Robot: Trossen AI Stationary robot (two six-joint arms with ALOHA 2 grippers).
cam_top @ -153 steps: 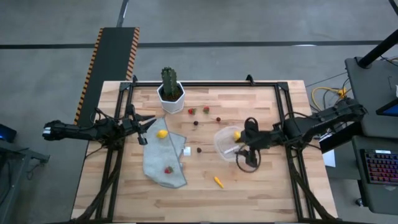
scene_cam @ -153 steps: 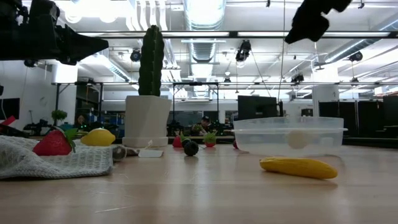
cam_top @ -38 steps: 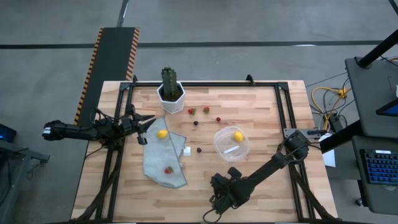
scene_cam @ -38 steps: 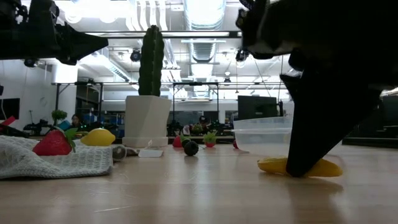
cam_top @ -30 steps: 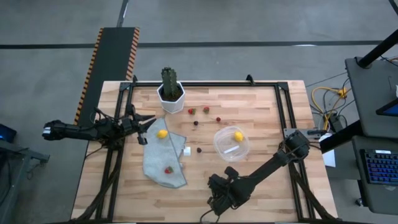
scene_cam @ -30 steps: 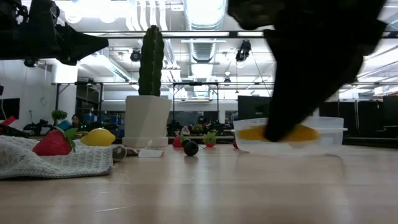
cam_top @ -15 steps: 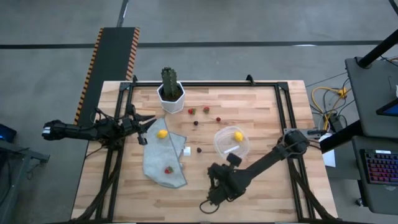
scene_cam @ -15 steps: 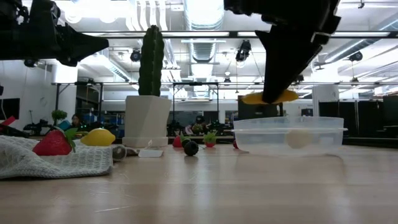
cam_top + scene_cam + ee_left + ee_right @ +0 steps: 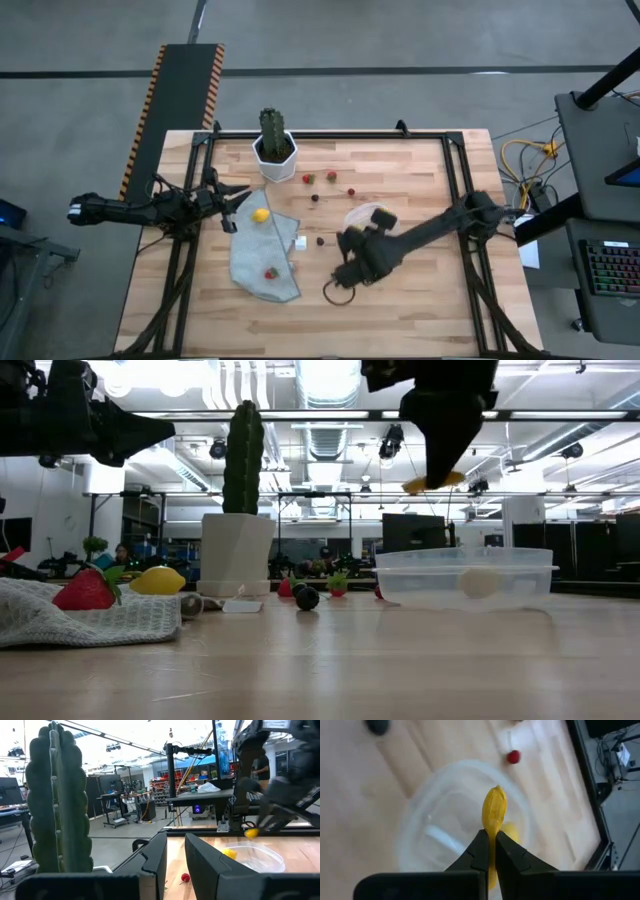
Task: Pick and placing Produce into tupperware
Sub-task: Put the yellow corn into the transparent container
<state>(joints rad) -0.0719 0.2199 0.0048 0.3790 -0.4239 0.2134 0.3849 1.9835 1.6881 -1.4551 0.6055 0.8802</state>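
**Carrying the carrot piece to the tub**

Your right gripper (image 9: 490, 845) is clamped on the orange-yellow carrot-like stick (image 9: 494, 810), which pokes out forward from between the closed fingertips. In the right wrist view the stick lies over the round clear plastic tub (image 9: 435, 845), with the yellow lemon-like ball (image 9: 510, 832) already inside it and just beside the stick's line. In the low view the stick (image 9: 432, 483) hangs well above the tub's rim (image 9: 465, 558), so a release here would be a drop from height.

Bring the stick lower, over the bare middle of the tub and off the lemon, before you part the fingers; a light stick is likely to bounce or roll off the rim otherwise. Keep it level as you descend.

Your left gripper (image 9: 232, 208) waits over the table's left edge, near the second yellow lemon-like ball (image 9: 260, 214) on the grey cloth (image 9: 262, 262); its fingers stand slightly apart and hold nothing.
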